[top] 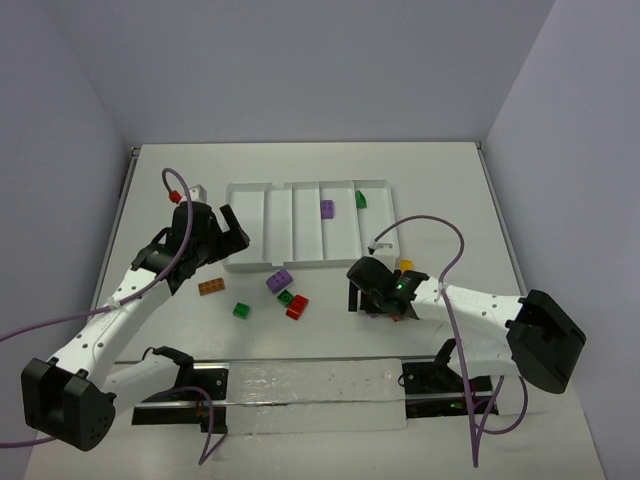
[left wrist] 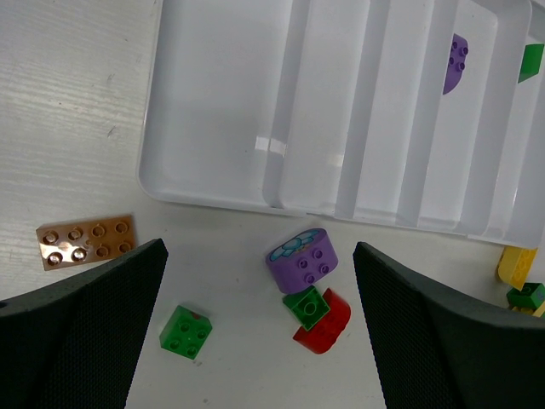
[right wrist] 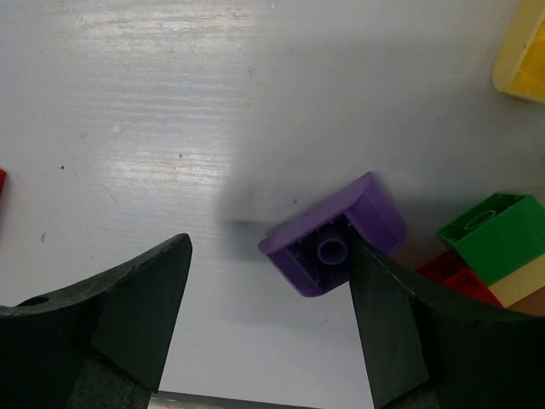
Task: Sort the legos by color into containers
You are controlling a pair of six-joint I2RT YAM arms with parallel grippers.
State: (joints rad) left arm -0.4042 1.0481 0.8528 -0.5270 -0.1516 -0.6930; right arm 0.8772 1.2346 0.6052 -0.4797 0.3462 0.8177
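One brick matters right now: the purple brick (right wrist: 334, 245), lying on the table with its hollow underside turned up toward the right wrist camera.

- Right gripper (right wrist: 269, 256): jaws spread wide, nothing held. The brick sits off-centre in the gap, hard against the right-hand finger (right wrist: 387, 332). Wide bare table lies between it and the other finger.
- Shift the hand toward the brick's side before closing, so both pads meet it together. Closing from here would likely shove or spin it.
- The brick lies skewed to the jaw line and has one rounded end. Turn the wrist so the pads land on its flat sides, not the curve.
- Just beyond the right-hand finger sit a green brick (right wrist: 494, 234) and a red brick (right wrist: 456, 277). Keep that finger from catching them on the way down.
- Target, I judge: the tray (top: 250, 205) compartment that holds a purple piece (top: 327, 208), ahead of the hand and to its left.
- Left gripper (left wrist: 257, 256): also spread and empty, hanging over loose bricks at the tray's near edge.
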